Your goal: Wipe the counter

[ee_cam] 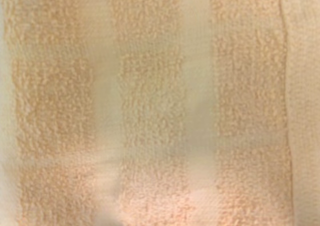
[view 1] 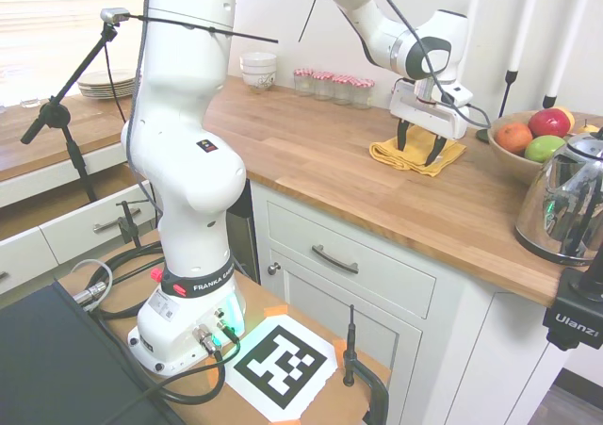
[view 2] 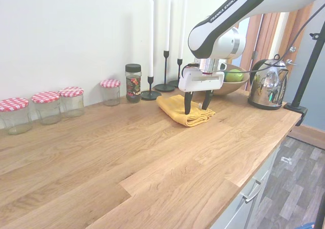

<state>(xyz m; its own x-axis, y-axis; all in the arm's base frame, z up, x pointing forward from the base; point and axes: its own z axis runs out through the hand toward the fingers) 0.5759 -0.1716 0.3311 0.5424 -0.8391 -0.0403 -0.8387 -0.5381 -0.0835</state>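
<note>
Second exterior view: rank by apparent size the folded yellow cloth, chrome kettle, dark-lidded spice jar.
1. Folded yellow cloth, widest footprint.
2. Chrome kettle, close to the cloth; it stands taller, so the top two are unsure.
3. Dark-lidded spice jar, clearly smallest, though it sits further back by the wall.

Folded yellow terry cloth (view 2: 184, 110): lies on the long butcher-block wooden counter (view 2: 127, 158), directly under my gripper (view 2: 196, 106).
Wooden fruit bowl (view 1: 516, 152): behind the cloth, beside the steel kettle (view 2: 266, 84).
Four checked-lid glass jars (view 2: 49, 106): along the wall.

Plain white wall (view 2: 66, 31), white cabinets (view 1: 358, 284) with metal handles, grey wood-look floor (view 2: 289, 188)
</note>
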